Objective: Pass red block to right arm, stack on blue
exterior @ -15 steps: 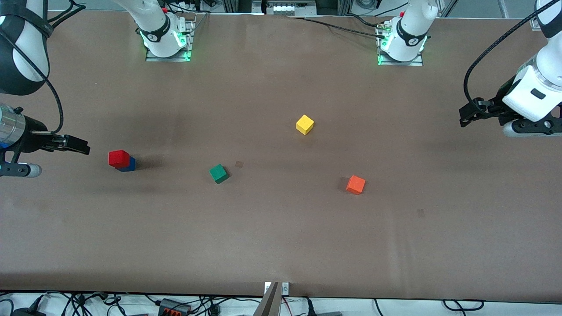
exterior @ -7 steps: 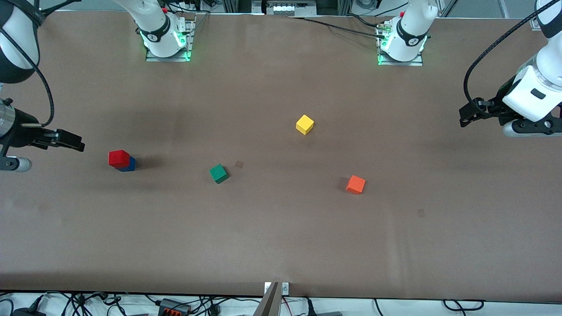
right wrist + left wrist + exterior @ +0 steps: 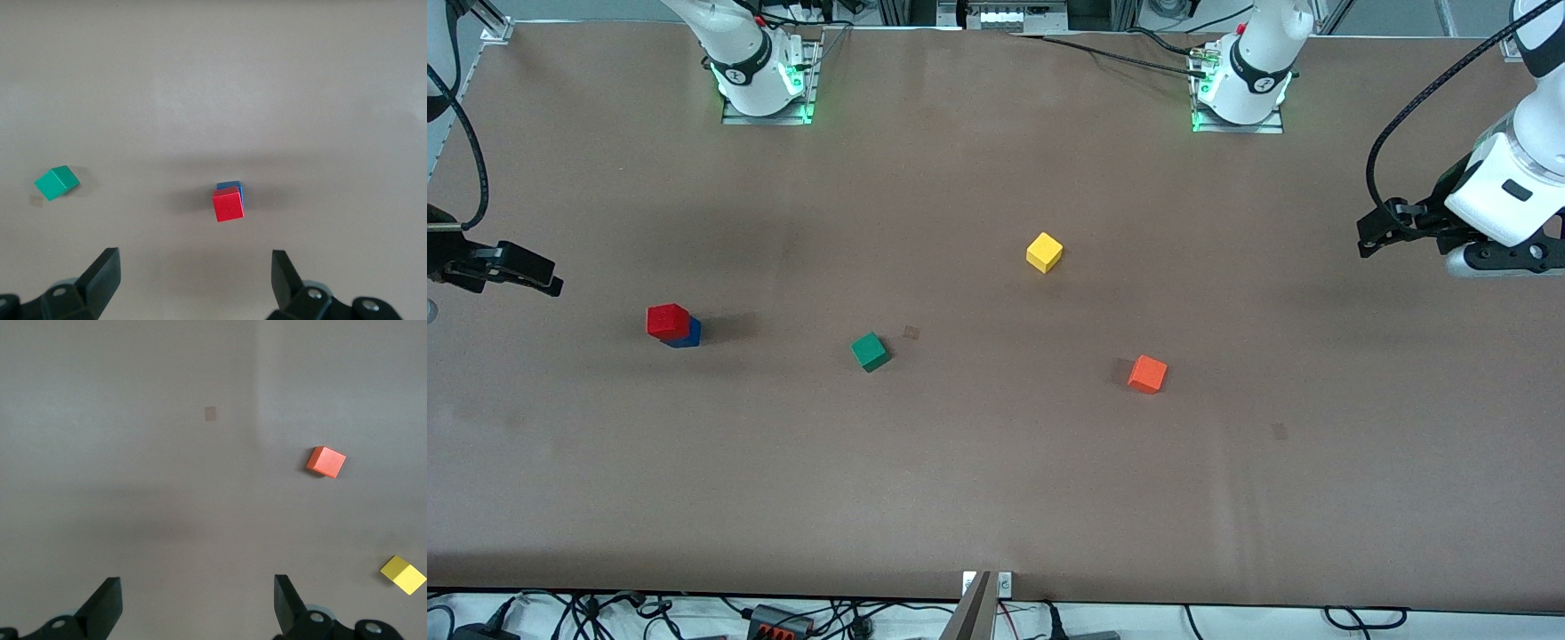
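A: Red block (image 3: 667, 320) sits on the blue block (image 3: 688, 333), near the right arm's end of the desk (image 3: 996, 480); stack looks done, pretty square, blue peeking out at one side only.

B: What changed just now?

A: Right end effector (image 3: 532, 276) has pulled back from the stack over the last sec; it was already well clear of the blocks, now it's out by the desk's edge at the right arm's end, well apart from them; jaws wide, holding nothing. Blocks didn't budge while it left; so release was clean, I'd judge the task basically complete.

B: And from its own cam?

A: Right wrist view shows the red block (image 3: 228, 205) on blue (image 3: 232, 187), out ahead of the spread fingertips (image 3: 107, 270), roughly centred between them, not touching.

B: Left arm?

A: Left end effector (image 3: 1383, 233) waits over its own end of the desk, wide open, empty; hasn't moved. Green block (image 3: 869, 351), yellow block (image 3: 1044, 252), orange block (image 3: 1147, 374) lie untouched mid-desk.
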You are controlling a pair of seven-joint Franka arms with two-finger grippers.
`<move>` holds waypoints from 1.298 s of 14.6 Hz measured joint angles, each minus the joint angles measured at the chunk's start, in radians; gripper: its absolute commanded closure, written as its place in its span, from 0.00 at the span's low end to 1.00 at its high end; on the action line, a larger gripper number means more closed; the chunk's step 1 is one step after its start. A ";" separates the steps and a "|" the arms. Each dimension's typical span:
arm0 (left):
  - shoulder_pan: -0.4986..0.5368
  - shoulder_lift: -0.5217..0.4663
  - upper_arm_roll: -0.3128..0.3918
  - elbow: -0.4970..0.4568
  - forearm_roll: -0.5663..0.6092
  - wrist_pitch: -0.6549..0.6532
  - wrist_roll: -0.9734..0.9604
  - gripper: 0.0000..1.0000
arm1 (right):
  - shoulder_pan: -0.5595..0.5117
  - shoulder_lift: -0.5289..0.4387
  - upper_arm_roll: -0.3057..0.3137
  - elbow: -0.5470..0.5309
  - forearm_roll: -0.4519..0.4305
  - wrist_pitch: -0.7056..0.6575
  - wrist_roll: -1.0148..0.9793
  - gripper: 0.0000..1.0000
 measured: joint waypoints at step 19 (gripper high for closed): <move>0.001 0.000 0.001 0.000 0.000 -0.012 -0.002 0.00 | 0.000 -0.209 0.009 -0.304 -0.012 0.136 0.000 0.00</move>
